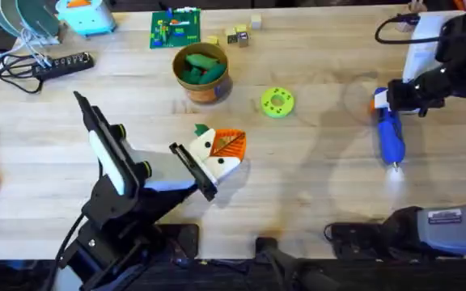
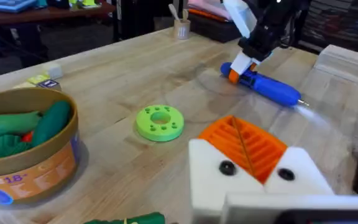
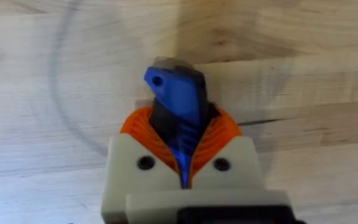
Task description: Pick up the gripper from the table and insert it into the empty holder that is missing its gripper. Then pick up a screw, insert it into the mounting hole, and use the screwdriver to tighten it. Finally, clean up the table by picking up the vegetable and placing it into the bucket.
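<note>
My right gripper (image 3: 185, 155) squeezes the screwdriver (image 1: 390, 136).
My left gripper (image 1: 221, 153) rests pressed together, near the bucket (image 1: 203, 74).

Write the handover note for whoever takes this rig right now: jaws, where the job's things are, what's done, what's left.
Right gripper: jaws shut on the screwdriver, which lies on the table at the right.
Left gripper: jaws together, nothing held, near the table's middle.
Bucket behind it already holds green toy vegetables. A small dark-green vegetable lies beside the left gripper.
Lime ring sits right of the bucket.
Done: screwdriver grasped.
Left: tightening, cannot tell how far along; then the small vegetable into the bucket.
</note>
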{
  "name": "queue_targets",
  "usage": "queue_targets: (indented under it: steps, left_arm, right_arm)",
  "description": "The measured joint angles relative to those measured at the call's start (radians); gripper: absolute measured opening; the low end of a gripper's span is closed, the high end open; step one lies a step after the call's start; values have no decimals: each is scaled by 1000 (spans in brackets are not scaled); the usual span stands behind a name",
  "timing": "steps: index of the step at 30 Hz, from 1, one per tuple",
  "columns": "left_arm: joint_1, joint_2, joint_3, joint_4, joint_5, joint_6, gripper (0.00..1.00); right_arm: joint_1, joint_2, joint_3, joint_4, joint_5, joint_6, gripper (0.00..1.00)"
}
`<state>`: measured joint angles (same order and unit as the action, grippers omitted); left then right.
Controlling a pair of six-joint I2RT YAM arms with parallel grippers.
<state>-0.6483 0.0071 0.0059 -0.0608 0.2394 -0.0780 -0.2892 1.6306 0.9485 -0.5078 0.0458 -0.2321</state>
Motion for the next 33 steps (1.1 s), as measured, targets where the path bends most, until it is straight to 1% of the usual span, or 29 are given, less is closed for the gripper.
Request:
queue_targets:
  steps: [7, 12, 15, 19, 23, 26, 29, 33]
  left_arm:
    - [0, 0, 0, 0, 0, 0, 6]
    - [0, 0, 0, 0, 0, 0, 6]
    - [0, 0, 0, 0, 0, 0, 6]
    - [0, 0, 0, 0, 0, 0, 6]
    - [0, 0, 0, 0, 0, 0, 6]
    - [0, 0, 0, 0, 0, 0, 6]
    - [0, 0, 0, 0, 0, 0, 6]
    - [0, 0, 0, 0, 0, 0, 6]
  right_arm:
    - [0, 2, 17, -49, 2, 0, 24]
    - [0, 1, 50, -131, 2, 16, 23]
    - [0, -31, 64, -141, 2, 45, 23]
    - [0, -171, 66, -133, -29, 66, 23]
    - [0, -347, 72, -102, -85, 80, 23]
    - [0, -472, 71, -61, -152, 98, 23]
    - [0, -587, 41, 57, -260, 127, 23]
    - [27, -717, -68, 267, -428, 202, 23]
